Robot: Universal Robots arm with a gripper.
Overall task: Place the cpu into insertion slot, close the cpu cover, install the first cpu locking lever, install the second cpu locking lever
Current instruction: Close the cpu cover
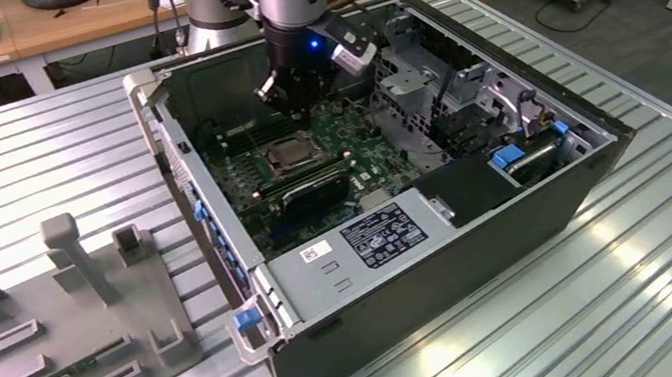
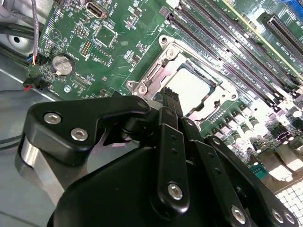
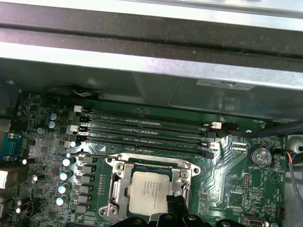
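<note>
Inside the open computer case [image 1: 456,261], on the motherboard [image 3: 227,161], we note the cpu [image 3: 149,191] seated, with the cpu cover [image 3: 117,182] flat around it. Memory slots [image 3: 142,127] run just beside. The gripper [image 2: 169,97] hangs at the cover's edge, fingers pinched together, holding nothing.

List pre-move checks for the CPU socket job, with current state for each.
1. cpu seated: ok, its pale face lies flat in both wrist views.
2. cpu cover down: ok, the frame looks flat around the chip.
3. Locking levers latched: cannot tell; a wire lever runs beside the cover.
4. gripper position: ok, it hangs at the cover's edge.
5. Clearance to memory slots: ok, they lie across the cover from the gripper.
</note>
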